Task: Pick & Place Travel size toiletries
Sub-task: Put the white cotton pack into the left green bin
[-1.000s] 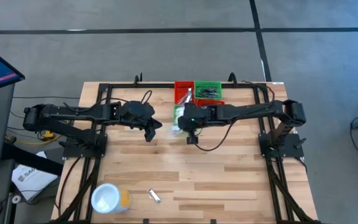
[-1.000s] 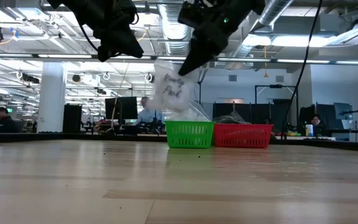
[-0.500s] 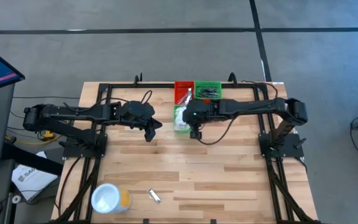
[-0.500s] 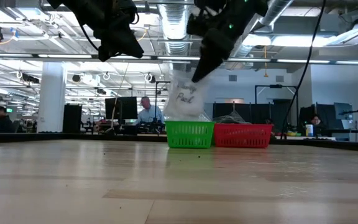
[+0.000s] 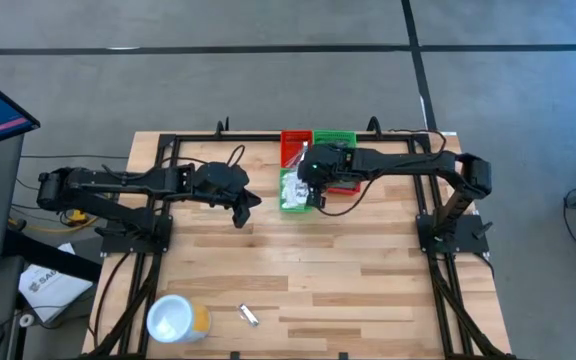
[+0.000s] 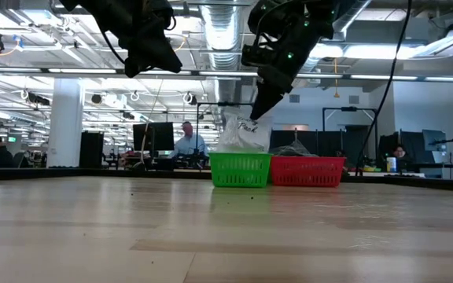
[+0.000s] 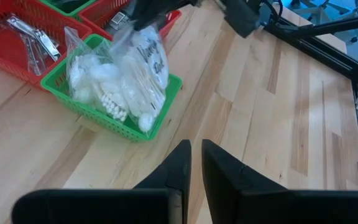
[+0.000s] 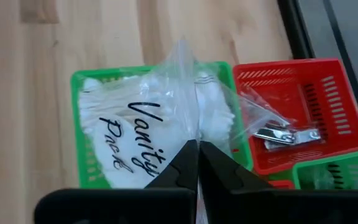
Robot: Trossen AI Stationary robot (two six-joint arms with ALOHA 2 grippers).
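Observation:
A clear plastic bag marked "Vanity Pack", filled with white cotton items, hangs from my right gripper, which is shut on it. The bag's lower part sits in the green bin, beside another clear packet of white items. The high view shows the bag over that bin, near the table's far edge. My left gripper hovers to the left of the bin, above the table. Its fingers are almost together, with nothing between them. My right gripper pinches the bag's clear top edge between its two fingertips. The fingers slant down from the table's right side. The bag hangs below them, tilted, with its filled lower part down in the green bin.
A red bin holding a packet with nail clippers stands beside the green one, with another green bin behind. A white tub with an orange side and a silver sachet lie near the front edge. The black frame rails border the table.
My right gripper has carried the bag toward the table's far edge and over the green bin, rolling a little as it went. The bag, which hung clear in front of the bin, now has its lower part down in the bin.

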